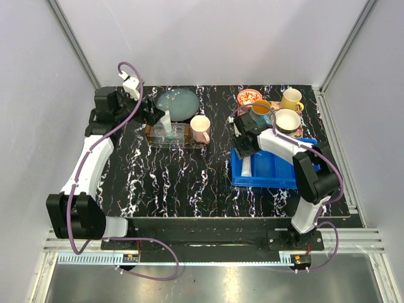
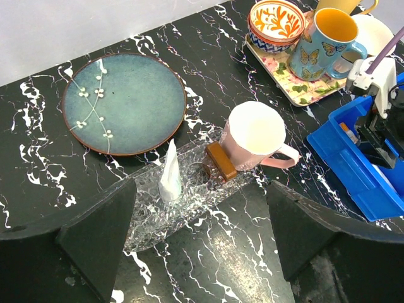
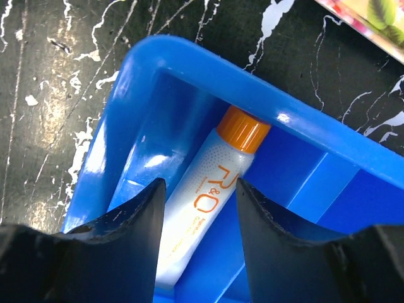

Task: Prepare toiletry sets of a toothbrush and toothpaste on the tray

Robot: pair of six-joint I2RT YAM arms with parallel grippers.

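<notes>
The clear tray (image 2: 148,218) (image 1: 180,140) lies beside a pink mug (image 2: 255,136), its brown-ended rack (image 2: 221,161) toward the mug. A white toothpaste tube (image 2: 170,172) (image 1: 166,123) stands upright in it. My left gripper (image 2: 202,243) (image 1: 153,115) is held high above the table, open and empty. A second toothpaste (image 3: 205,205) with an orange cap lies in a corner of the blue bin (image 3: 189,60) (image 1: 278,177). My right gripper (image 3: 199,189) (image 1: 245,150) is down in the bin, open, its fingers straddling that tube. No toothbrush shows in any view.
A teal plate (image 2: 123,104) sits behind the tray. At the back right a patterned square tray (image 2: 287,85) holds an orange bowl (image 2: 276,22), a butterfly mug (image 2: 325,41) and a yellow mug (image 1: 291,99). A cream bowl (image 1: 287,120) stands on that tray, by the bin.
</notes>
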